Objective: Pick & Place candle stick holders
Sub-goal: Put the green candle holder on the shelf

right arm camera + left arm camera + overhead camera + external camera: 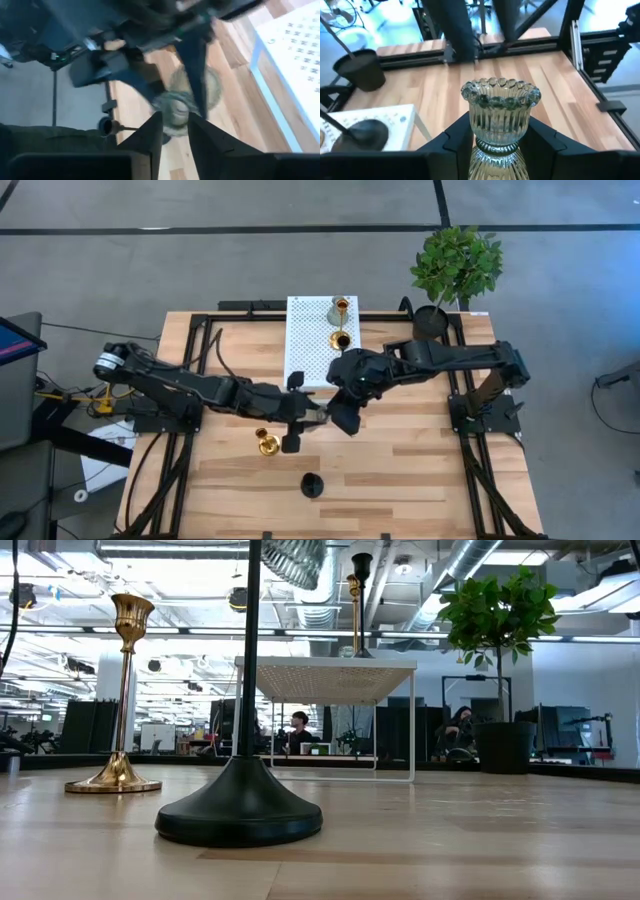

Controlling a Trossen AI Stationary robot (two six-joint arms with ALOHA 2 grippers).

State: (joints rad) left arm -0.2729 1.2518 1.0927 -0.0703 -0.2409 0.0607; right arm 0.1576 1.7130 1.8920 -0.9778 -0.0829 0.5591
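Note:
My left gripper (305,417) is over the middle of the table, shut on a ribbed grey-green candle stick holder (500,112). My right gripper (345,418) is right beside it on its right, fingers a little apart. In the right wrist view this gripper (175,132) looks down on the holder's cup (172,107). A gold holder (267,443) and a black holder (312,485) stand on their round bases on the table. A gold holder, a black one and a grey one (333,311) stand on a white perforated stand (305,345). My left gripper pinches the grey-green holder between its two fingers (455,142), at the narrow neck (496,146) just below the cup. The fingers come about level from the table's left. The holder stands upright in the hold, lifted clear of the table.
A black pot with a green plant (455,265) stands at the table's far right corner. In the low view the black holder (240,810) stands close in front and the gold holder (118,775) to its left. Black frame rails (200,350) run along the table's sides. People sit in the room behind.

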